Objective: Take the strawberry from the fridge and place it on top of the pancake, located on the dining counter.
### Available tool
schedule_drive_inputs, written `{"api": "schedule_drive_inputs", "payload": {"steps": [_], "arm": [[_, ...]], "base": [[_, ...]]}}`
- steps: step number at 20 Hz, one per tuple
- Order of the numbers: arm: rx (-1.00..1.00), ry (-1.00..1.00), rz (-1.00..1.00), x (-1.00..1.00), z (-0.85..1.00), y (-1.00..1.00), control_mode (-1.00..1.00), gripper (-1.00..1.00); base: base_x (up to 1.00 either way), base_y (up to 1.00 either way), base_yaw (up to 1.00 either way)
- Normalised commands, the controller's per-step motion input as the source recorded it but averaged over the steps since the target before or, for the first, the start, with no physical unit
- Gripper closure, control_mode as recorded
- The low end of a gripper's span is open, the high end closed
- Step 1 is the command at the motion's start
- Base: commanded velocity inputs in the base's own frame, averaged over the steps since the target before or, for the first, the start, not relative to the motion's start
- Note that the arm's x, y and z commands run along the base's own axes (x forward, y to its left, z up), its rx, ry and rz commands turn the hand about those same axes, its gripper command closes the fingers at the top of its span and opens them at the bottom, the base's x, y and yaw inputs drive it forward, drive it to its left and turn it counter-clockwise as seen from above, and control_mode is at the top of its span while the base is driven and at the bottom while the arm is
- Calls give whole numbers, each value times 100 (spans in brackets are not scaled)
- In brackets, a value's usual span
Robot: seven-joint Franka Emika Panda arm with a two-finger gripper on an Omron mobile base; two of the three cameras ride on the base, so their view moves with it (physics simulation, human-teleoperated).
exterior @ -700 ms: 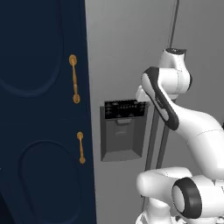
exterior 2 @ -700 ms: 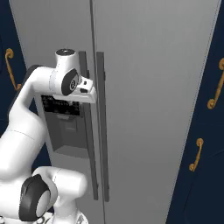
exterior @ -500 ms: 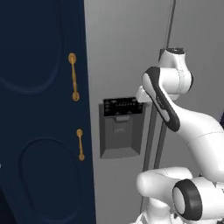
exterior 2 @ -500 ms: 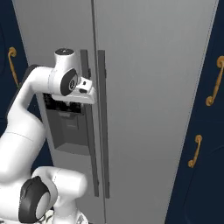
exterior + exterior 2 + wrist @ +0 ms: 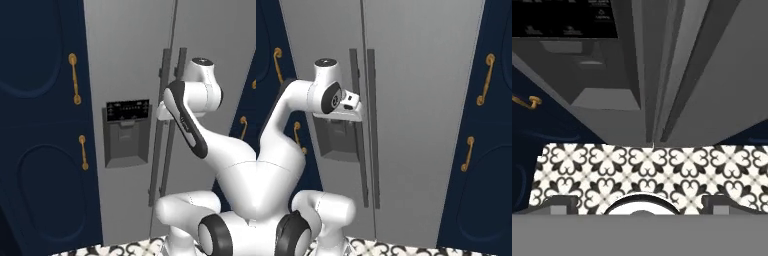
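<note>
Whole pic has shifted since approx half a sec ago in both base views: fridge point(image 5: 130, 60) and navy cabinet point(image 5: 40, 150) now sit further off, while the arm keeps its spot in frame. So that's the base driving, not the things moving. The 2 vertical door handles, left point(image 5: 353, 125) and right point(image 5: 372, 125), still stand behind or beside the hand.

Gripper point(image 5: 640, 204): fingers wide apart, nothing btwn them. Hand view looks down the fridge front: both handles run from centre up to 12 o'clock, dispenser panel point(image 5: 567, 20) at 11 o'clock, patterned floor tile point(image 5: 662, 170) at 6 o'clock. In right base view the hand sits just at the left handle, approx level w/ the dispenser; can't tell if touching.

Both doors shut, seam btwn handles closed. Strawberry: going by the task it's inside the fridge, behind those doors; shelf unknown. Pancake and dining counter are elsewhere in the room, not part of this step.

Meaning for task: very early, approach phase not done, base still backing away from the fridge. Next, I'd judge, is to keep driving the base into position before closing fingers round a handle. Risk: the handles stand close together, so open fingers could straddle both or catch the wrong one.
</note>
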Motion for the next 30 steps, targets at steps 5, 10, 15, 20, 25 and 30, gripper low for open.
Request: {"api": "schedule_drive_inputs", "payload": {"steps": [5, 10, 15, 20, 25, 30], "arm": [[0, 0, 0, 0, 0, 0, 100, -100], [0, 0, 0, 0, 0, 0, 100, -100], [0, 0, 0, 0, 0, 0, 100, -100], [0, 0, 0, 2, -1, 0, -100, -100], [0, -19, 0, 69, -6, -4, -100, -100], [-7, -39, 0, 76, 0, -12, -100, -100]], "base": [[-18, -25, -13], [-28, 1, -8], [-61, 0, 0], [-15, 0, 1], [0, 0, 0], [0, 0, 0]]}}
